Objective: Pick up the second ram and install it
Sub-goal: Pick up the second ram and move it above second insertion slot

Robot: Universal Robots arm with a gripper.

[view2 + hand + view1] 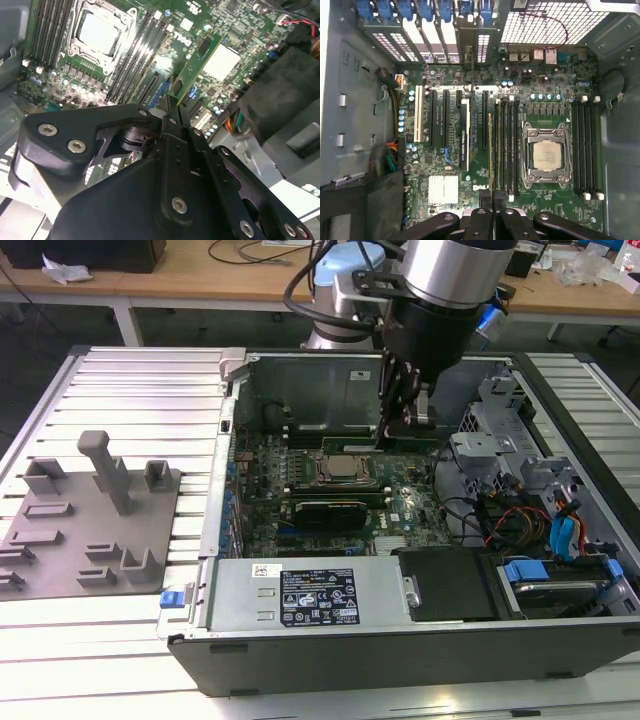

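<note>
The gripper [172, 107] is seen nearly closed, its jaws pinched on one end of the second ram [200, 62], so that the green stick is held edge-on above the motherboard [550, 205]. In the first wrist view the stick is seen as a thin line running alongside the black memory slots [506, 145], on their side away from the CPU socket [545, 155]. Whether it touches a slot cannot be told. In the exterior view the gripper is seen inside the open computer case [400, 660].

A wooden workbench [220, 280] stands behind the slatted metal table [130, 380].
</note>
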